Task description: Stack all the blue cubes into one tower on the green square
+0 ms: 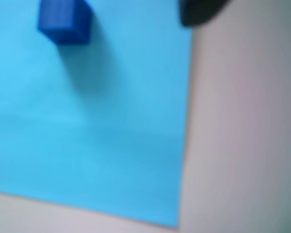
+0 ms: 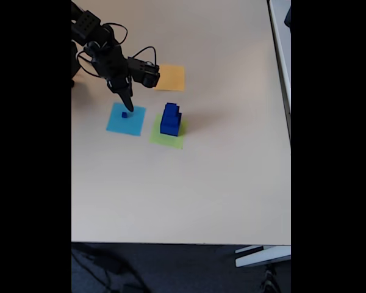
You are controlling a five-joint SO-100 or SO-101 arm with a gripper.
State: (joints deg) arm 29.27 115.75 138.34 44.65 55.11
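Fixed view, gripper (image 2: 129, 108) tip pointing down just above tiny blue cube (image 2: 125, 114) on light-blue square (image 2: 125, 123), jaw state unclear, stacked blue cubes (image 2: 170, 119) on green square (image 2: 166, 138) to its right.

Small blue cube (image 1: 64, 22) on light-blue square (image 1: 87, 126)

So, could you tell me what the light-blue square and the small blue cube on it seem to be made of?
The light-blue square looks like thin matte paper: it lies flat with crisp, straight edges and no visible thickness. The small blue cube looks solid and opaque with plain matte faces, possibly plastic or painted wood; the wrist view is too blurred to tell.
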